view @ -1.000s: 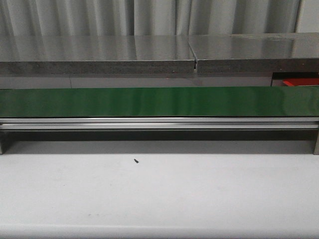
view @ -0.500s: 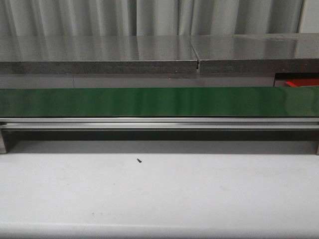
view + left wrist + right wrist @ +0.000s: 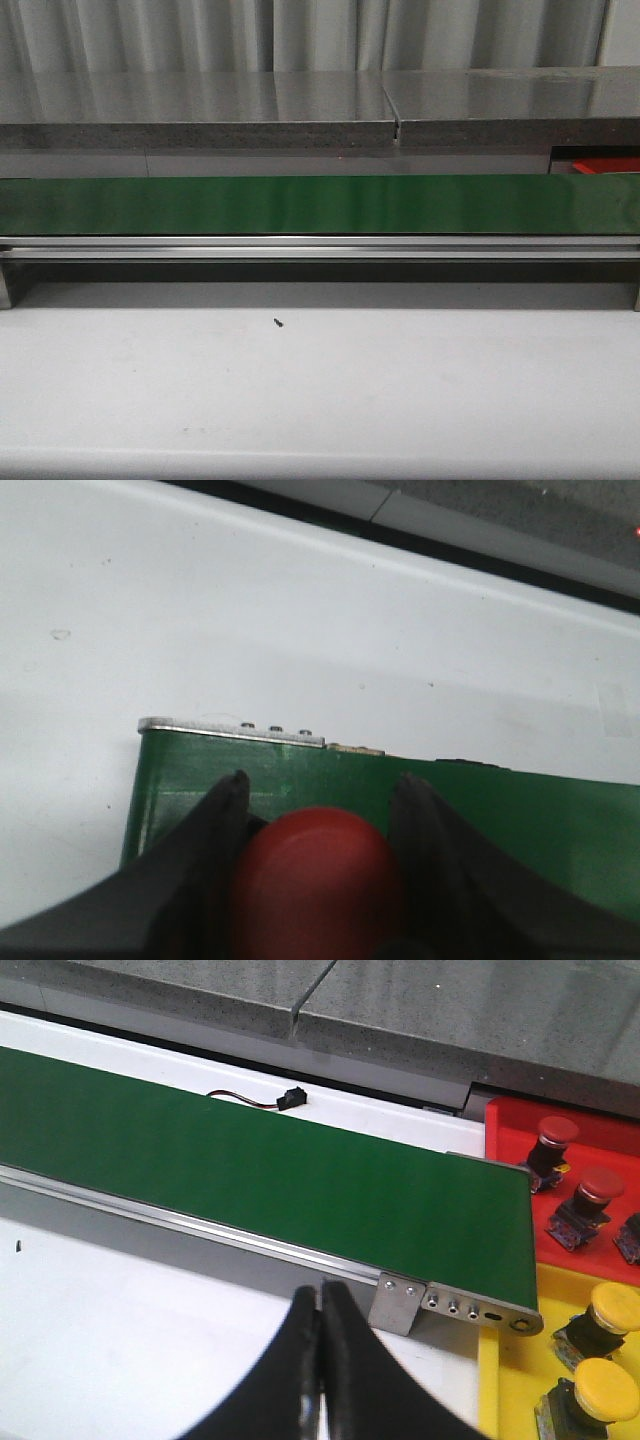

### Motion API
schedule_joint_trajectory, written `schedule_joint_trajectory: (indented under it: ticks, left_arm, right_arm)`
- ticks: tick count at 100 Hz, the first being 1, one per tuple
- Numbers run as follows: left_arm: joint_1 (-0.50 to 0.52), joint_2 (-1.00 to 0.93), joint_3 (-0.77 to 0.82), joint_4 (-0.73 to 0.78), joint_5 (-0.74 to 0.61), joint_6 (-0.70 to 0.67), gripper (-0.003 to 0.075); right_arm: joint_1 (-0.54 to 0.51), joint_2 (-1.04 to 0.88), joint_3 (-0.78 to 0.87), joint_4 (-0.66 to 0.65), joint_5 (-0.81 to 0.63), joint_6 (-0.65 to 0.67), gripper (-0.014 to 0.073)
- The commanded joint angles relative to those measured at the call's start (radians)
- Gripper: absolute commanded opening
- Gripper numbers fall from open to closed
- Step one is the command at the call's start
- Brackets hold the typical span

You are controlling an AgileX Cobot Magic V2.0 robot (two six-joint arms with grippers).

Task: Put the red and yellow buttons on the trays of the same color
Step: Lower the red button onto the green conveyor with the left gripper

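One green conveyor belt (image 3: 320, 205) crosses your white table (image 3: 320, 390); left gripper (image 3: 318, 810) pinches a red button (image 3: 315, 885), axis unclear; right gripper (image 3: 320, 1305) pressed together.

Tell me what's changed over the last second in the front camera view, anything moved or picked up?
Almost nothing. The whole front view slid slightly rightward between the first earlier picture and the next, as if the camera shifted; since then it has held. The green conveyor belt stays bare, and the small dark speck stays on the white table. No arm enters this view.
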Motion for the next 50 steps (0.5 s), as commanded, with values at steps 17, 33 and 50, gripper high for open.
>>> schedule_joint_trajectory:
  ticks: [17, 33, 50]
  left_arm:
    - [-0.061, -0.089, 0.093, -0.085, -0.11, 0.074, -0.0001]
    - [-0.081, -0.089, 0.144, -0.085, -0.191, 0.089, -0.0001]
    - [-0.082, -0.089, 0.166, -0.083, -0.198, 0.095, 0.0007]
  right_arm:
    - [0.001, 0.002, -0.026, 0.014, -0.06, -0.009, -0.0068]
    - [0.001, 0.002, -0.026, 0.014, -0.06, -0.009, -0.0068]
    - [0.001, 0.002, -0.026, 0.014, -0.06, -0.009, -0.0068]
